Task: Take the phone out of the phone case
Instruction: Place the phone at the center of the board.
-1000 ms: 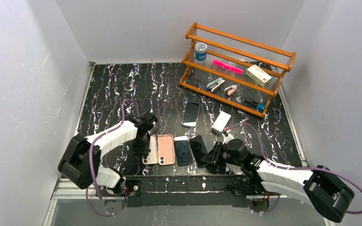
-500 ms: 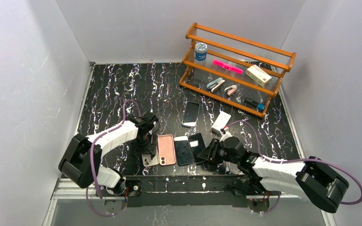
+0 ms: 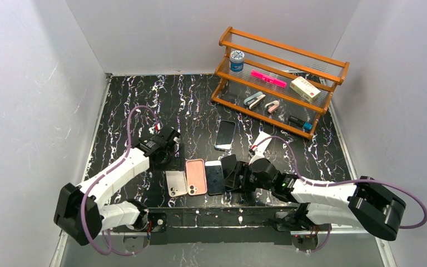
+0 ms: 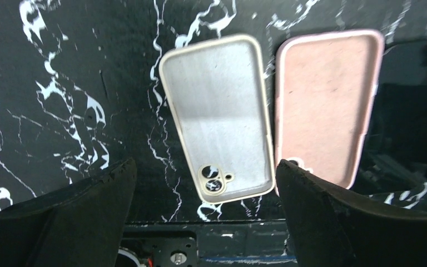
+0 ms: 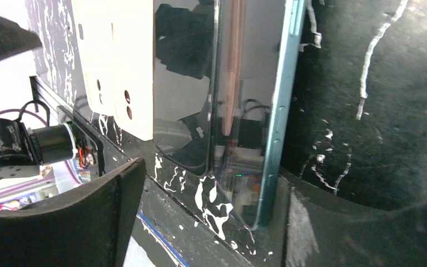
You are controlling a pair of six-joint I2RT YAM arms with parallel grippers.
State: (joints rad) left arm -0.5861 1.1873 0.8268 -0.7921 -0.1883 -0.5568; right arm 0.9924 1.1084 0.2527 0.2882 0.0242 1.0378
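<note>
An empty beige phone case [image 4: 219, 119] lies open side up near the table's front edge [image 3: 173, 183]. My left gripper [image 4: 205, 222] hangs open above its far end, touching nothing [image 3: 164, 153]. The dark phone [image 3: 229, 166] lies flat right of the row, out of any case. Its teal edge [image 5: 281, 111] shows in the right wrist view. My right gripper [image 5: 217, 222] is open low over the phone's near end [image 3: 236, 179], its fingers apart from the phone.
An empty pink case [image 3: 195, 177] and another phone [image 3: 217, 178] lie between the beige case and the dark phone. Farther back are a third phone [image 3: 225, 134], a white box [image 3: 261, 142] and a wooden rack [image 3: 281, 78] with small items.
Both grippers have opened. The left one let go of the beige case and rose back from it; the case now lies flat. The right arm slid left over the dark phone.
</note>
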